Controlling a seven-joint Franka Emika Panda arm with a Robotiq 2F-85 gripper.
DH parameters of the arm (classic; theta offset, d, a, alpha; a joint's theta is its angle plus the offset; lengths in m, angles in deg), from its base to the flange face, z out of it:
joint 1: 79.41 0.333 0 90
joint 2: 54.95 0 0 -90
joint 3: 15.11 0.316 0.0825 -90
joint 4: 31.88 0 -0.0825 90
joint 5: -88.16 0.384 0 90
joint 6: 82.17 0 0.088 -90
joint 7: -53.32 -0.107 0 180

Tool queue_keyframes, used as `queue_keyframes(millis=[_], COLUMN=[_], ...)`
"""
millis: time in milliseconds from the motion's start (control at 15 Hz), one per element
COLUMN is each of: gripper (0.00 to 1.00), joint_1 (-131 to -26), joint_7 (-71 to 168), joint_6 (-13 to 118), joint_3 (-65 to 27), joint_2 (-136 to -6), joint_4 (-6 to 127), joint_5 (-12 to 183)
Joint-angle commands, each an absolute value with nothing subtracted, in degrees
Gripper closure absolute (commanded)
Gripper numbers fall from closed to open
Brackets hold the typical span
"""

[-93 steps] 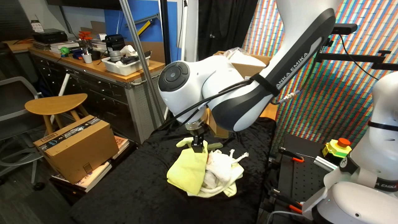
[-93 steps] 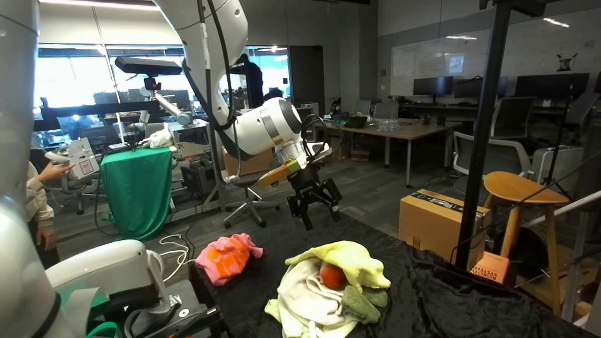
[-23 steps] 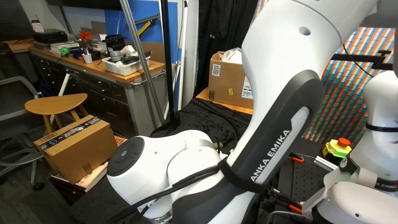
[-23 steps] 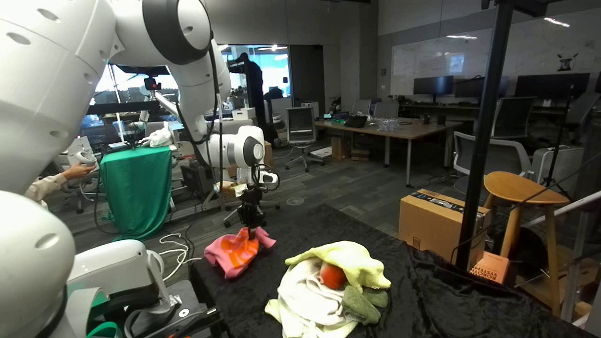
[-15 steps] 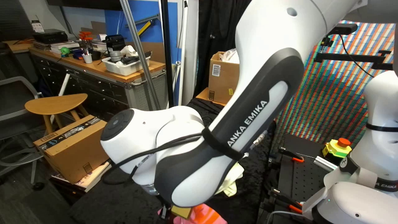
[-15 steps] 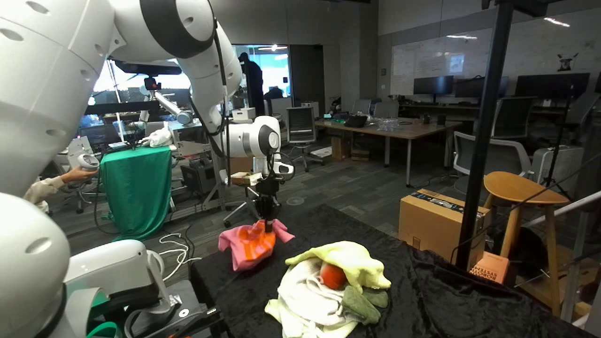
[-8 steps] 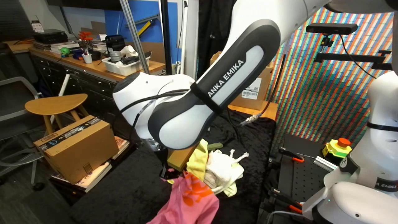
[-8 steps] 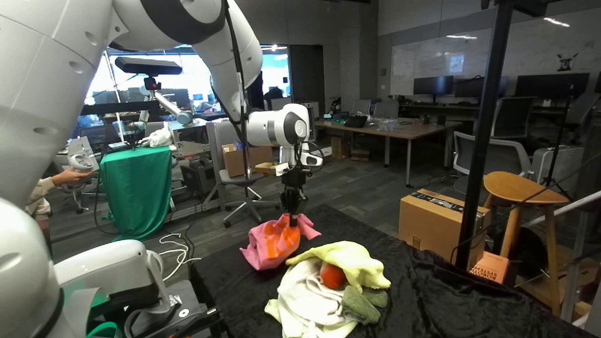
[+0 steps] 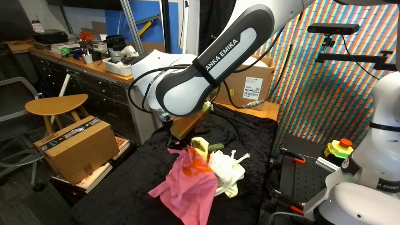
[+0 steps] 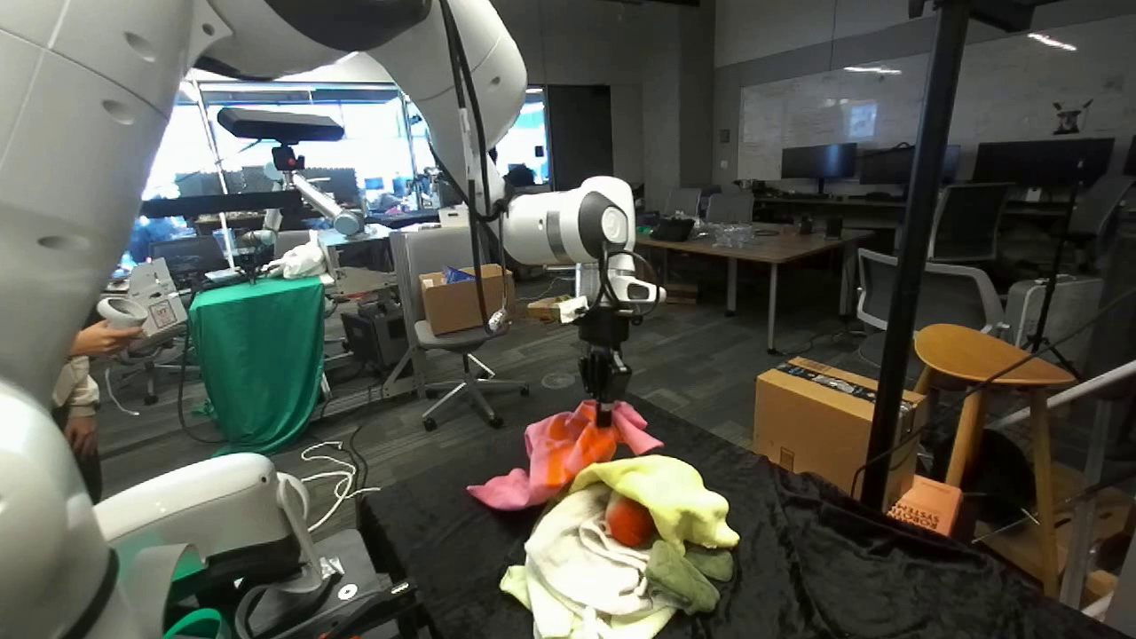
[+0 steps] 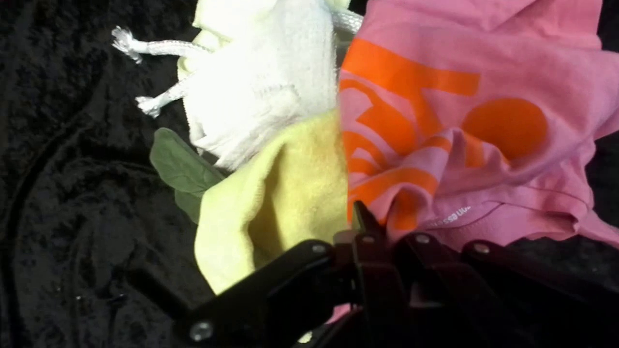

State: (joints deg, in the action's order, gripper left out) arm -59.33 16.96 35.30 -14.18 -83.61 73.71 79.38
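**Pink shirt (image 9: 190, 190) pinched, hanging right by yellow cloth (image 10: 679, 493)**

Using the yellow cloth as landmark, big to small:
- Counter (image 9: 125, 197): black velvet covering, spreads under and around it.
- Pink shirt: just beside it, top gathered up, loose end drooping. Wrist view shows the shirt overlapping its edge; can't tell if they touch, or if the shirt's low end rests on the counter.
- White cloth (image 10: 577, 550): next to it, partly under its fold.
- Green cloth (image 10: 679, 577): just beside it.
- Red round thing (image 10: 628, 524): peeks out from under its fold.
- Fingers (image 10: 604, 414): near it and higher, drawn tight together on a bunched fold of shirt.

My read: hold-and-carry step, grip made, release not done. Next move calls for a firm pinch and enough height for the loose end to clear the yellow cloth; too low, it could drag that fold off the red thing.
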Motion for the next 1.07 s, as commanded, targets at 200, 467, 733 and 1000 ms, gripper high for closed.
queue_keyframes(millis=[200,467,733,1000], gripper=[0.96,0.96,0.96,0.96], joint_1=[-60.3,-60.8,-61.9,-61.9], joint_7=[5.6,-2.3,-5.7,-6.3], joint_6=[38.0,40.3,41.2,42.0], joint_3=[-18.3,-20.2,-20.1,-20.1], joint_2=[-81.5,-84.5,-88.4,-90.7], joint_4=[78.3,80.3,81.5,82.1], joint_5=[72.5,68.1,68.2,68.5])
